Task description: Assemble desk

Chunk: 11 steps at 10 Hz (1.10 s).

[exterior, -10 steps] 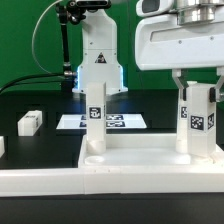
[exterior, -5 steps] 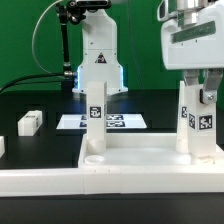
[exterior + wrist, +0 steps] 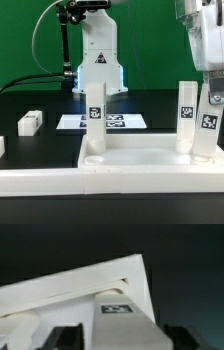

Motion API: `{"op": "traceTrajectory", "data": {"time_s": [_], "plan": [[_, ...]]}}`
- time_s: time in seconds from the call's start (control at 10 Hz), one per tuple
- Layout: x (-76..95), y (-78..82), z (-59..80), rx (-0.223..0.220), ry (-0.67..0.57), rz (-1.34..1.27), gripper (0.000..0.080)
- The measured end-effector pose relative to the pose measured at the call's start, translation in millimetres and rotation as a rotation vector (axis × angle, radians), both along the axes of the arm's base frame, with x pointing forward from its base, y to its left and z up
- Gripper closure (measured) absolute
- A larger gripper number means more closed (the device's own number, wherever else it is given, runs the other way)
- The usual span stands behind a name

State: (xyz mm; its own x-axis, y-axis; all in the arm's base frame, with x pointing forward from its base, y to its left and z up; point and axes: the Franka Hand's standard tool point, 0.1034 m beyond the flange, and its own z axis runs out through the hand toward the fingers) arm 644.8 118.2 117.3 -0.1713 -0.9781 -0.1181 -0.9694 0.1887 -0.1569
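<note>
from my remote seat, the end effector (image 3: 208,92) hangs in at about two o'clock of the exterior view, its white body cut off by the frame edge. it is partly closed and has hold of the gripped leg (image 3: 188,125). the wrist view backs this up: the dark fingers (image 3: 66,337) sit on either side of the gripped leg (image 3: 120,322) with no gap i can make out, and the end effector (image 3: 125,340) looks straight down along it.

the gripped leg looks tilted, with a black-and-white tag on the face i can see. its foot is down on the desk panel (image 3: 140,158) at the panel's three o'clock end. in the wrist view it stands just inside a rimmed corner of the desk panel (image 3: 70,283).

two other legs stand upright, one at the panel's nine o'clock end, well apart from the first, and one close beside the gripped leg, both free of the end effector.

the panel lies flat on the black counter (image 3: 40,100) at about six o'clock of the exterior view. beyond it, toward twelve o'clock, the marker board (image 3: 120,122) lies flat in front of the white robot base (image 3: 97,60).

out at nine o'clock a short white piece (image 3: 30,122) lies on the counter — i cannot tell if it is another leg.
</note>
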Motion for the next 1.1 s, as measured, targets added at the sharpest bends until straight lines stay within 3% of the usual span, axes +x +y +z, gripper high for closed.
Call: {"op": "traceTrajectory", "data": {"time_s": [0.1,0.2,0.3,0.6,0.9,1.0,1.1], "plan": [[-1.4,1.6,0.2,-0.058,0.001,0.214,0.0287],[-2.1,2.1,-0.7,-0.101,-0.008,0.416,0.0287],[-3.7,3.4,-1.3,-0.115,-0.010,0.506,0.0179],[-5.2,3.7,-2.2,-0.149,-0.024,0.681,0.0151],[4.6,-15.4,3.3,-0.242,-0.025,1.221,0.0151],[6.0,-17.1,4.0,-0.243,-0.029,1.204,0.0151],[5.7,-16.9,3.7,-0.241,-0.027,1.187,0.0263]]}}
